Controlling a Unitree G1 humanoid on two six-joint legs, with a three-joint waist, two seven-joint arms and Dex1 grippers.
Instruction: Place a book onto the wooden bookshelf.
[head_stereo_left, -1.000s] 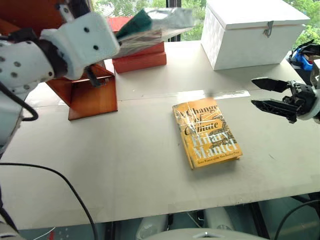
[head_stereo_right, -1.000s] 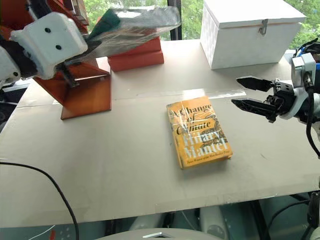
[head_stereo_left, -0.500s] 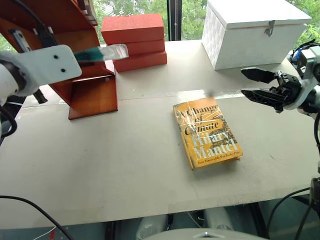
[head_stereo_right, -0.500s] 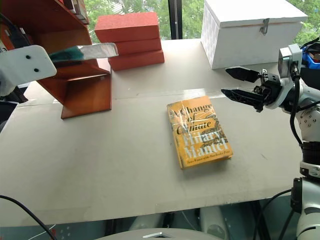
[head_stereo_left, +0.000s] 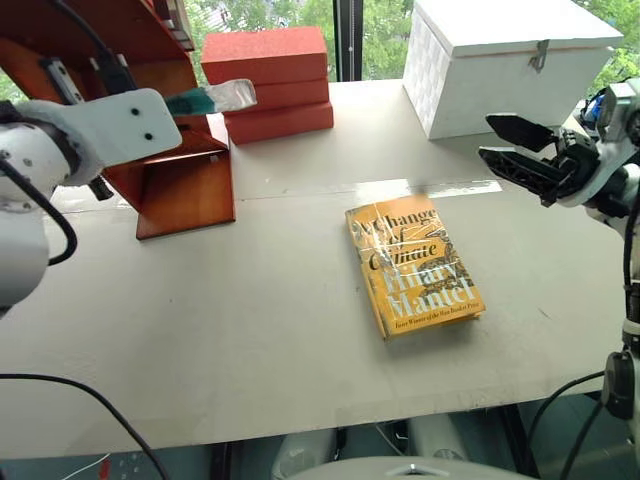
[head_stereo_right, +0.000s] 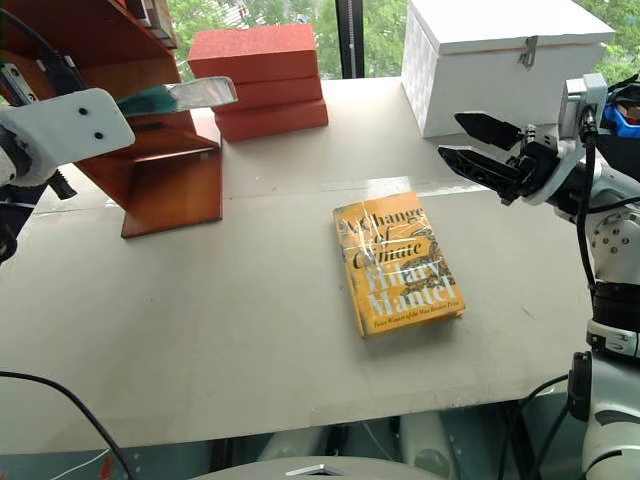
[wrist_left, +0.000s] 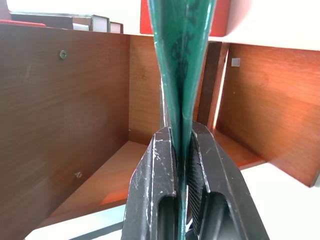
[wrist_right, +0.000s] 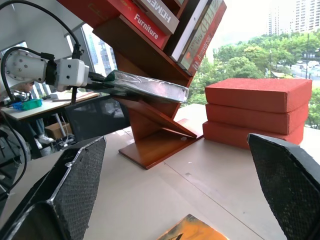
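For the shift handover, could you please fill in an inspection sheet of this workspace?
Surface: pale table, nothing spilled.
Job's things: teal book held edge-up beside the wooden bookshelf, not yet set down.
Clutter: yellow-orange book flat mid-table; red-orange blocks stacked at the back; white box shut.
Grippers: left claw shut on the teal book; right claw open, above the table.
Cables: black cable over the near edge.
Surroundings: windows, trees outside.

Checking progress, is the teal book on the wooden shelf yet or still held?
Still held. The left gripper is shut on the book, which hangs edge-on in front of the wooden bookshelf, not resting on any board.
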